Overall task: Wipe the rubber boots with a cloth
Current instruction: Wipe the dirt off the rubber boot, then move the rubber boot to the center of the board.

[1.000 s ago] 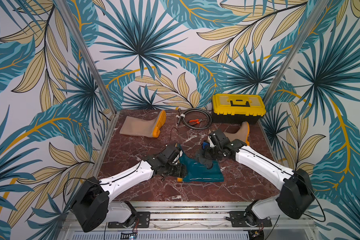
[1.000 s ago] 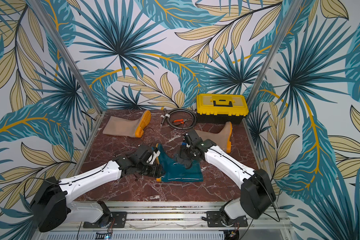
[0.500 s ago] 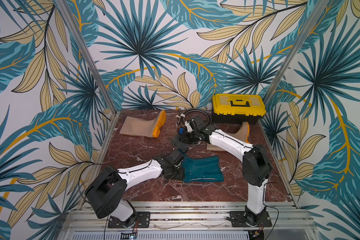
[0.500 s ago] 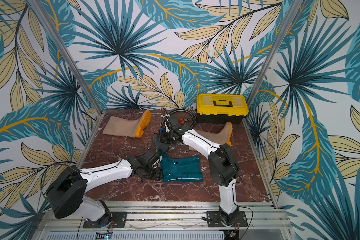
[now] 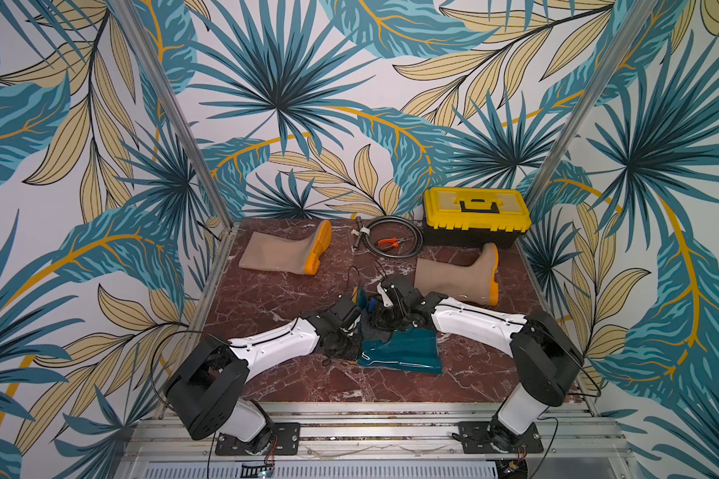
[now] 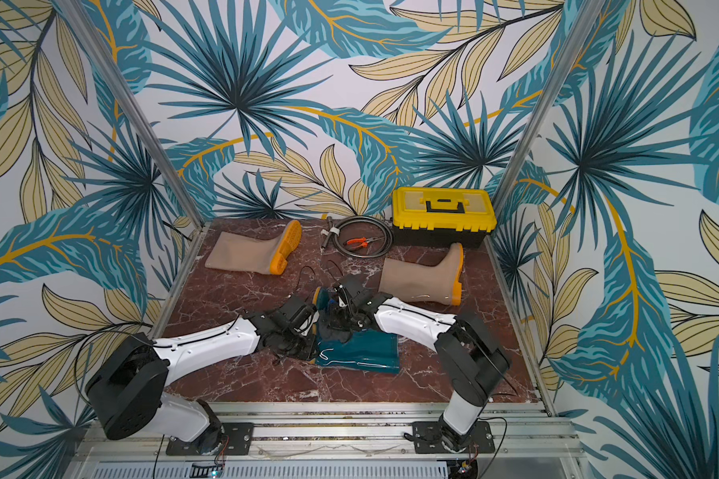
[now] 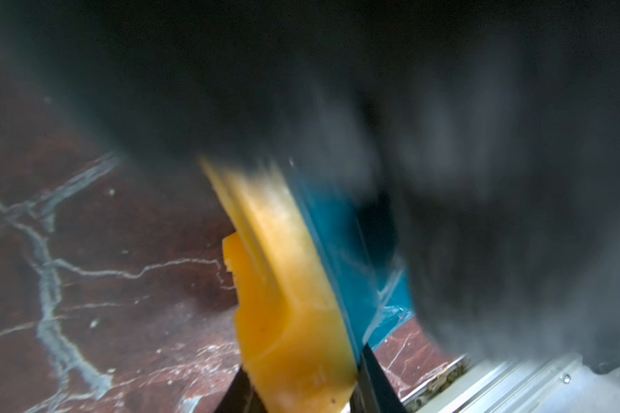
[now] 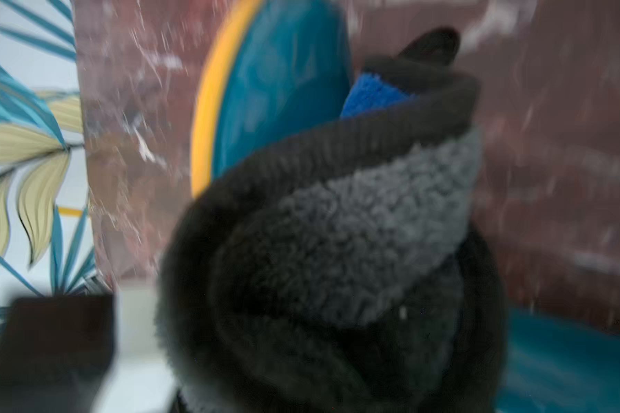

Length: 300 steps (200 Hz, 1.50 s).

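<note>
My left claw (image 7: 305,384) is clamped on the orange heel of the teal boot (image 5: 403,352). In the left wrist view a dark finger (image 7: 371,375) presses against each side of the sole (image 7: 283,286). My right claw (image 5: 387,305) is closed on the cloth (image 8: 337,250), a bunched charcoal rag with a blue patch showing. The cloth fills most of the right wrist view and lies against the boot's foot.

In both top views the cloth (image 6: 339,325) hangs over the ankle of the teal boot, between my two wrists. That boot lies on its side near the middle of the tabletop (image 5: 266,298), towards the front edge. Its shaft points to the right edge and its toe to the far edge.

One beige boot (image 5: 453,278) lies just beyond my right wrist, near the right edge, sole turned right. The other beige boot (image 5: 283,253) lies by the far left corner, well apart from my claws.

A yellow toolbox (image 5: 476,215) stands in the far right corner. Beside it on the left lies a coiled cable (image 5: 416,238) with orange pliers (image 5: 385,242) inside the coil.
</note>
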Available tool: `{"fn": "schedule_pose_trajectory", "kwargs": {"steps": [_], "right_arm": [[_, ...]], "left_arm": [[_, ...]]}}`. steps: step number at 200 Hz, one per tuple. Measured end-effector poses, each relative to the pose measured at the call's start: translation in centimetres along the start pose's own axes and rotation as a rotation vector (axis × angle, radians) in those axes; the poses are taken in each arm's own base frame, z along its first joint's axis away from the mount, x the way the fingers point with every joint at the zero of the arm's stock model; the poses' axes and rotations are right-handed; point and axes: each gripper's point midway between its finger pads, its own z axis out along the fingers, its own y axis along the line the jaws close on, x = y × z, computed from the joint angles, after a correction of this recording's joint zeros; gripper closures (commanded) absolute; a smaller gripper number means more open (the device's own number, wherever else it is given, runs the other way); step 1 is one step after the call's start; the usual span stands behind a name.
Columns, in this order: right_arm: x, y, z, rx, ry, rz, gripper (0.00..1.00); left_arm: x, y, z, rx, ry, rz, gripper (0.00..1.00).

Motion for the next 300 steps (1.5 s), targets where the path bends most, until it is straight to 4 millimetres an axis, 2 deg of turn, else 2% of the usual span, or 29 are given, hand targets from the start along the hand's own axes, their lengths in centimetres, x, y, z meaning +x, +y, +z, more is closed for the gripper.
{"fn": "schedule_pose_trajectory", "kwargs": {"steps": [20, 32, 43, 57, 81, 84, 98, 108, 118, 130, 147, 165, 185, 201, 219, 235, 244, 262, 283, 300], "right_arm": [[1.9, 0.1, -0.9, 0.004, 0.022, -0.004, 1.00], [1.9, 0.2, -1.6, 0.015, 0.016, -0.011, 1.00], [1.1, 0.4, -2.4, 0.030, 0.001, -0.023, 1.00], [-1.4, 1.3, -3.5, 0.030, -0.042, -0.034, 1.00], [-8.5, 3.0, -4.9, 0.001, -0.159, -0.023, 1.00], [-9.4, 3.1, -4.9, -0.003, -0.169, -0.018, 1.00], [-12.9, 3.4, -4.3, -0.018, -0.209, -0.001, 1.00], [-14.2, 3.4, -3.1, -0.025, -0.210, 0.009, 1.00], [-14.4, 3.2, -1.7, -0.031, -0.194, 0.016, 1.00], [-13.5, 2.6, 0.1, -0.027, -0.152, 0.035, 1.00], [-11.9, 1.6, 1.8, -0.022, -0.114, 0.054, 1.00], [-11.2, 1.8, 1.5, -0.044, -0.129, 0.055, 1.00], [-8.6, 1.9, 1.0, -0.042, -0.115, 0.038, 1.00], [-5.5, 2.2, 0.8, -0.035, -0.089, 0.011, 1.00], [-0.7, 2.7, 0.6, -0.021, -0.043, -0.026, 1.00], [3.4, 2.4, 0.5, 0.002, 0.009, -0.046, 1.00], [4.9, 1.9, 0.4, 0.021, 0.029, -0.050, 1.00], [5.9, 1.2, 0.1, 0.055, 0.039, -0.044, 1.00], [5.8, 0.4, -0.2, 0.109, 0.041, -0.049, 1.00], [5.3, 0.7, -0.1, 0.135, 0.048, -0.066, 1.00]], "left_arm": [[0.1, 0.1, -0.1, 0.003, 0.008, 0.028, 1.00], [0.1, 0.1, -0.1, 0.009, 0.010, 0.045, 1.00], [0.1, 0.1, -0.1, 0.012, 0.010, 0.061, 1.00], [0.0, 0.1, -0.2, 0.014, 0.008, 0.081, 1.00], [-0.2, 0.1, -0.6, 0.017, -0.006, 0.117, 1.00], [-0.2, 0.1, -0.6, 0.017, -0.009, 0.122, 0.98], [-0.5, 0.0, -1.0, 0.017, -0.026, 0.144, 0.72], [-0.7, 0.0, -1.3, 0.011, -0.039, 0.161, 0.57], [-0.9, 0.0, -1.4, 0.007, -0.050, 0.168, 0.47], [-1.4, 0.1, -1.7, -0.004, -0.075, 0.185, 0.38], [-1.8, 0.2, -2.0, -0.015, -0.100, 0.189, 0.31], [-2.2, 0.2, -2.3, -0.020, -0.128, 0.188, 0.29], [-2.1, 0.4, -2.8, -0.016, -0.159, 0.176, 0.29], [-1.5, 0.8, -3.1, -0.013, -0.172, 0.160, 0.29], [-0.6, 1.0, -3.5, 0.003, -0.181, 0.141, 0.28], [0.0, 1.0, -3.8, 0.021, -0.188, 0.128, 0.29], [0.5, 1.0, -3.7, 0.035, -0.178, 0.120, 0.29], [1.3, 0.8, -3.2, 0.064, -0.153, 0.101, 0.34], [1.4, 0.7, -2.8, 0.088, -0.156, 0.065, 0.39], [1.4, 0.6, -2.7, 0.100, -0.163, 0.035, 0.46]]}}
